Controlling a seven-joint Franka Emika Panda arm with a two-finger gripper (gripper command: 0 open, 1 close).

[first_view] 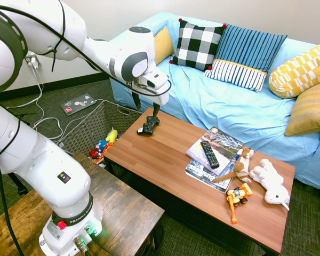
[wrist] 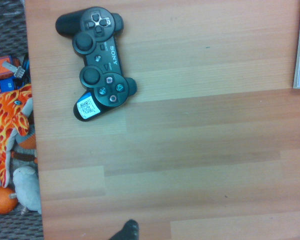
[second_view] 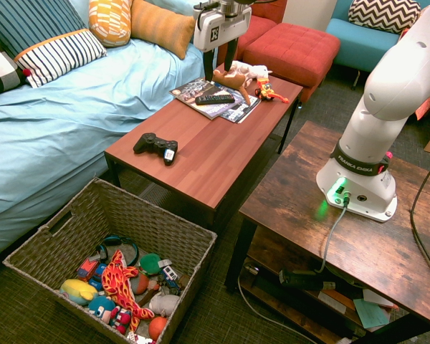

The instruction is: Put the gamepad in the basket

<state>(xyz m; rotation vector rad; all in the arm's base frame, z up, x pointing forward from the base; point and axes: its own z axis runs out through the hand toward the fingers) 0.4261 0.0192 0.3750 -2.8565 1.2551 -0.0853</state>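
Gamepad on worktop, claw hanging open above

Gamepad (second_view: 156, 147) lies flat on the red-brown worktop (second_view: 208, 154), buttons up, near the worktop's end that faces the basket (second_view: 168, 215). A small white sticker sits on one of its handle lobes, clear in the wrist view (wrist: 95, 62). Nothing touches it.

Claw (second_view: 220, 59) hangs over the worktop, pointing straight down, its two dark fingers spread wide with nothing between them. It is well above the surface. In the second exterior view the gamepad is below the claw and off toward the basket end; in the first exterior view the claw (first_view: 146, 105) appears just above and beside the gamepad (first_view: 148, 126).

Basket stands on the floor past the worktop's end, lower than the claw and beyond the gamepad from it. It holds a heap of toys (second_view: 118, 283), among them an orange-and-red soft lizard (second_view: 118, 279) and a yellow soft toy (second_view: 79, 291).

On the far side of the claw from the basket, magazines (second_view: 215, 97) lie on the worktop with a remote (second_view: 215, 99) on top. Further that way lie a brown-and-white plush dog (first_view: 240, 164), a white plush animal (first_view: 271, 181) and an orange toy digger (first_view: 237, 197). A blue-covered sofa (first_view: 240, 106) with cushions (first_view: 197, 44) runs along the worktop's long side.
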